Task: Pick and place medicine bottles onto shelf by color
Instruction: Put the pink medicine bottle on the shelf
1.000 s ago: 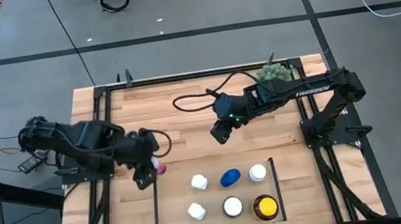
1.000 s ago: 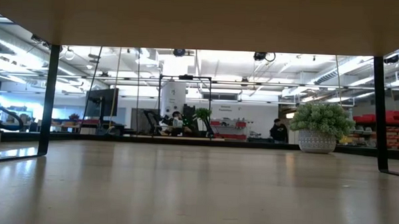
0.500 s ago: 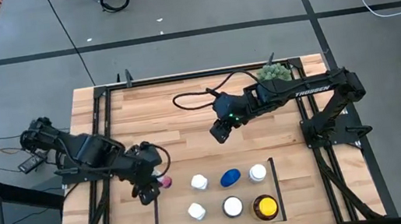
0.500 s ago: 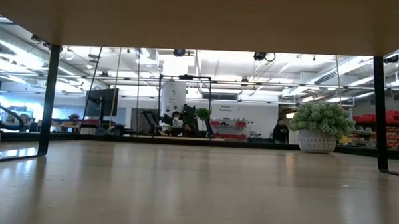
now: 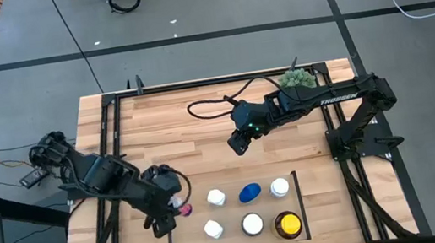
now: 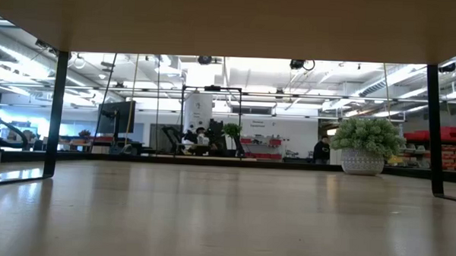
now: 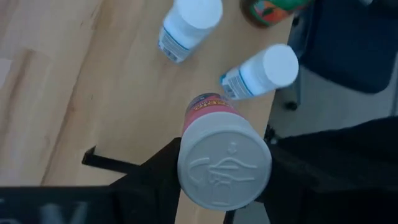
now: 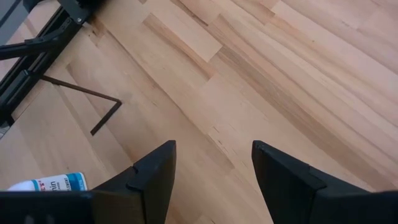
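In the high view my left gripper [image 5: 172,208] is shut on the reddish bottle [image 5: 184,209], just above the shelf's left black bar [image 5: 171,230]. The shelf [image 5: 232,211] is a light wood bay. On it stand several white-capped bottles [image 5: 216,197], a blue one [image 5: 250,192] and the amber yellow-capped one [image 5: 287,225], all on their bases. My right gripper [image 5: 238,144] hangs open over bare wood beyond the shelf's far edge. In its wrist view the gripper [image 8: 214,180] has nothing between its fingers. The low view shows neither bottles nor grippers. My left gripper pinches the reddish bottle at its white cap end [image 7: 224,163], one dark finger [image 7: 158,177] on each side. The bottle lies along the fingers, cap toward the wrist. Its reddish body [image 7: 208,107] points out past the fingertips toward the shelf.
The spiky green plant [image 5: 295,79] in its pot [image 6: 362,159] stands at the far right corner. A black cable [image 5: 209,108] loops over the far middle of the table. Black frame rails [image 5: 109,137] run along both sides. Bare wood lies in the shelf's near-left corner [image 5: 187,238].
My left gripper has moved toward the table's near edge and slightly right, carrying the reddish bottle from left of the shelf's far corner to over the shelf's left bar. The gripper stays shut on the bottle. The right arm has kept still.
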Available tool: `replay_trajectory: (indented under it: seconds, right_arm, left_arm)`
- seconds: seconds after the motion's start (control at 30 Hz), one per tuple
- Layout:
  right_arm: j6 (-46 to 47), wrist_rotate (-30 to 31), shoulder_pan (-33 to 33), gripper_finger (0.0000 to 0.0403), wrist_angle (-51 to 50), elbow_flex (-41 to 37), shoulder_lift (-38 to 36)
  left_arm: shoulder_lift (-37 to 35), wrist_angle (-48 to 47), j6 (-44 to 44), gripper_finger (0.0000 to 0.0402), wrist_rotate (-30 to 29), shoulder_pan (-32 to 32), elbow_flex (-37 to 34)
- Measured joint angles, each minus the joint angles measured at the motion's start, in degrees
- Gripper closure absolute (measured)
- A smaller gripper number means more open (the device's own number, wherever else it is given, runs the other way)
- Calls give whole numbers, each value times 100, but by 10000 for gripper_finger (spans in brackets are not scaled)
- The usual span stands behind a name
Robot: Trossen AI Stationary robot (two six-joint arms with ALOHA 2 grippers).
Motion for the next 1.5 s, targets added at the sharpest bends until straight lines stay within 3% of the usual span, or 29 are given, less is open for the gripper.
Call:
replay_trajectory:
  seconds: [0.17,0.33,1.2,1.5]
  right_arm:
    - [-78,0,0,185,2,0,0]
    - [-131,45,67,185,-1,0,0]
    - [-83,264,465,185,-2,0,2]
    - [162,498,568,185,-11,0,2]
  left_arm:
    - [672,-965,258,219,-7,-129,941]
    - [1129,-1096,469,222,-1,-215,1400]
    - [1607,-1423,-10,224,153,-468,1406]
    - [1632,-1141,-8,209,274,-541,1406]
